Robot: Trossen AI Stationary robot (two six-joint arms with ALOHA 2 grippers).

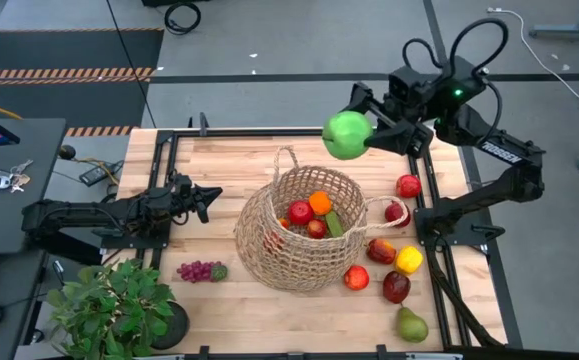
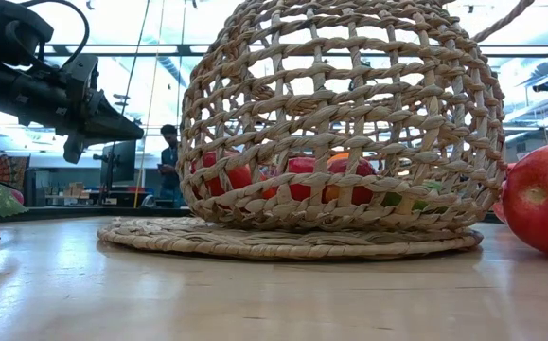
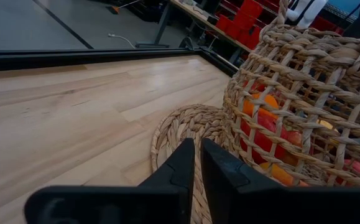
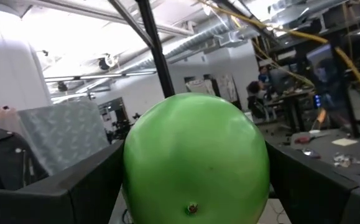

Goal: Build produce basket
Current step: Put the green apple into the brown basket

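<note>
High view: right gripper (image 1: 361, 137) clamps a green apple (image 1: 346, 135) in the air past the straw basket (image 1: 299, 250), which holds fruit mid-table. Left gripper (image 1: 209, 195), fingers pressed together, waits beside the basket.

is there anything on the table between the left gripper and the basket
No. In the high view, only bare wood separates the shut left gripper from the basket; the grapes lie off to the side.
</note>
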